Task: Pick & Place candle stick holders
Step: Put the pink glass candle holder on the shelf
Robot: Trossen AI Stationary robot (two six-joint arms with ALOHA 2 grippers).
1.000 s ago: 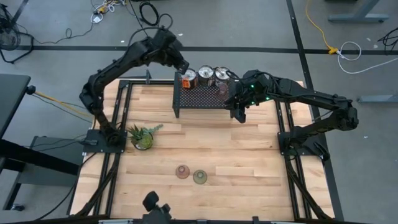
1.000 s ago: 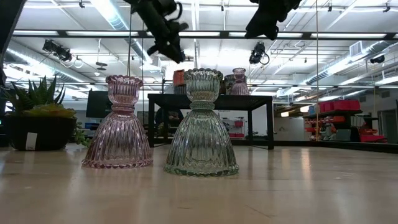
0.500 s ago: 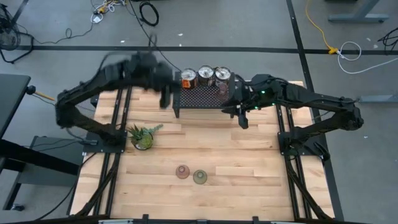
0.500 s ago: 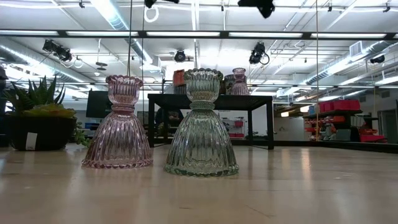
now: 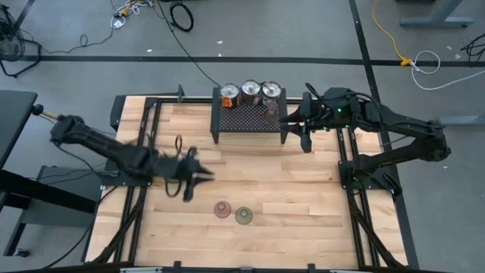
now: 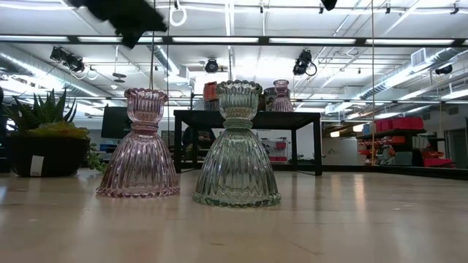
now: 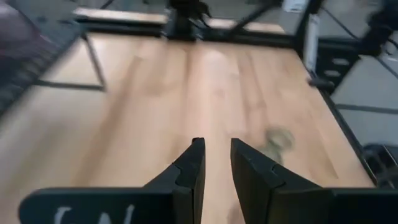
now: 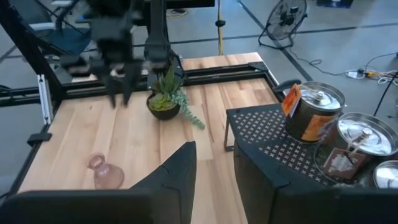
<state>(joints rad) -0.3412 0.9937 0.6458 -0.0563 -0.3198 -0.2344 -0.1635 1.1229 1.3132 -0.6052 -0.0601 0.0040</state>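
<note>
Three lidded silver canisters stand in a row along the far side of the black mesh stand (image 5: 246, 117), one with an orange mark (image 8: 300, 112); a small pinkish glass candle stick holder stands beside them. On the table near the front stand a pinkish glass holder (image 5: 221, 209) and an olive one (image 5: 243, 215), both upright on their wide bases. My left gripper (image 5: 195, 174) hovers above the table's left middle with a narrow gap between its fingers and nothing in it (image 7: 216, 158). My right gripper (image 5: 305, 141) hangs off the stand's right end, also narrowly open and empty (image 8: 214, 168).
A spiky green potted plant (image 8: 165, 99) stands left of the stand, below my left arm. Black frame rails (image 5: 151, 129) run along the table's left and right sides. Bare wood lies between the stand and the two glass holders.
My left gripper has swept fast from the stand's far left corner toward the table's near left and down, over the plant, turning as it went. My right gripper has risen a little and drifted toward the right edge. No candle stick holder has moved.
</note>
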